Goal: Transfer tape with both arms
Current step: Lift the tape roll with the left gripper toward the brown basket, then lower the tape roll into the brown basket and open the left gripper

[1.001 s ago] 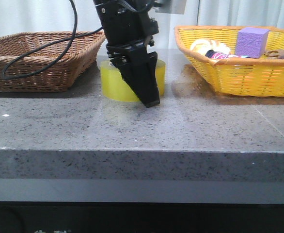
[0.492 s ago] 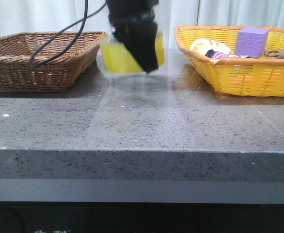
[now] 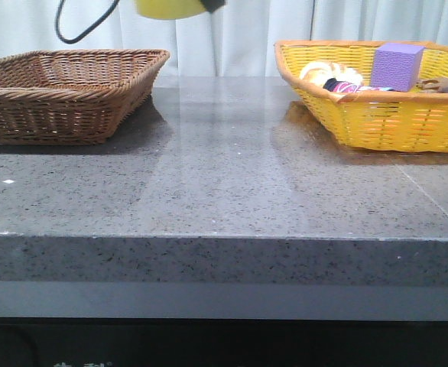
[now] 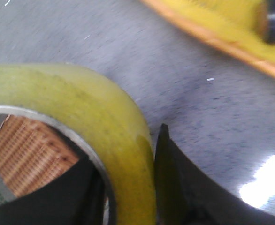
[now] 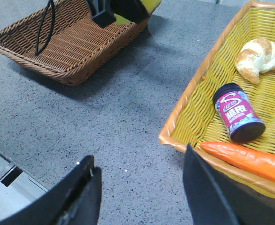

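Brown wicker basket point(image 3: 63, 92): shallow, coarse weave, probable destination. Tape point(image 4: 95, 126): glossy translucent yellow roll, printed core, raised high above the grey speckled table point(image 3: 224, 191); left gripper point(image 4: 128, 187) pinches its wall, one finger inside the core. Right gripper point(image 5: 140, 187): spread wide, empty, beside the yellow basket point(image 5: 194, 93).
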